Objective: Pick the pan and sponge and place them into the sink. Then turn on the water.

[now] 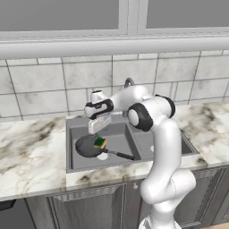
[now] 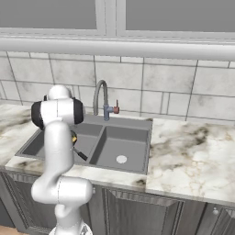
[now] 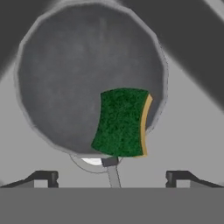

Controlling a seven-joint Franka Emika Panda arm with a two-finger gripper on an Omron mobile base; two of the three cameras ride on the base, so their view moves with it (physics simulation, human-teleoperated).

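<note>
Here, a green-and-yellow sponge (image 3: pixel 120 122) lies in the round dark pan (image 3: pixel 65 78) inside the grey sink's (image 1: pixel 71 134) left basin; the gripper (image 3: pixel 111 177) above has fingers apart, amid marble counter (image 1: pixel 31 152) and tiled wall (image 1: pixel 44 80).

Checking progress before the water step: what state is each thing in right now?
pan: lying in the sink's left basin.
sponge: resting on the pan, green side up.
end effector: open, above the sponge, holding nothing.
faucet: no water running.

The arm (image 2: pixel 57 137) hides most of the pan (image 2: pixel 79 153) in the right base view — just a handle stub shows. The sponge (image 3: pixel 121 122) covers part of the pan's rim, and the pan partly covers the drain (image 3: pixel 92 161).
</note>
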